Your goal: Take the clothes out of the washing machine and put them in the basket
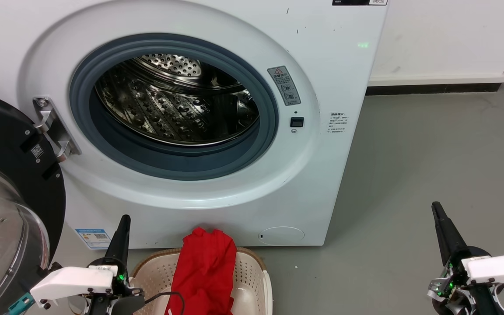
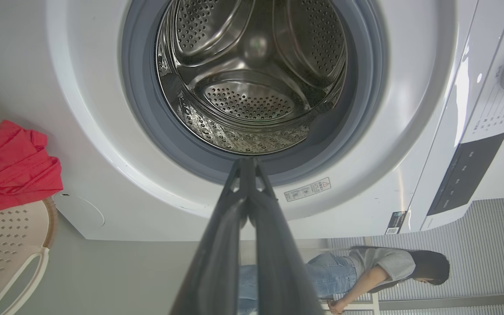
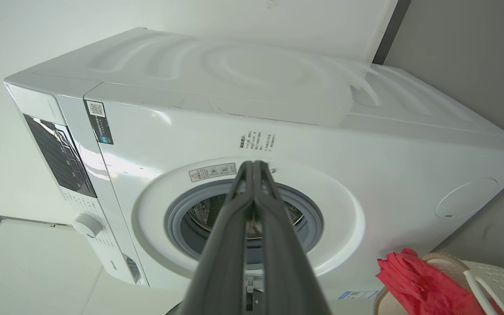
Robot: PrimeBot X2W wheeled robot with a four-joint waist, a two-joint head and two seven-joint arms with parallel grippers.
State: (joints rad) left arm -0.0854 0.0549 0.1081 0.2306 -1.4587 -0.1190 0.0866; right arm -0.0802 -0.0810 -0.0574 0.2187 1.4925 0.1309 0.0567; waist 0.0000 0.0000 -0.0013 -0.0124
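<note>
Claws first: leave left claw (image 1: 124, 221) and right claw (image 1: 436, 209) pinched narrow, holding nothing. Look once through washing machine (image 1: 330, 175) drum (image 1: 169, 113), seemingly bare. Then tuck clothes (image 1: 204, 267), draped over basket (image 1: 248, 273) rim, fully inside.

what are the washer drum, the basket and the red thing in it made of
The perforated silver drum looks like polished steel: mirror-like reflections, punched holes. The cream oval basket looks like matte moulded plastic with neat perforations; its brown rim could be woven or textured plastic. The soft red garment looks like thin fabric: it creases and drapes over the basket's rim.
</note>
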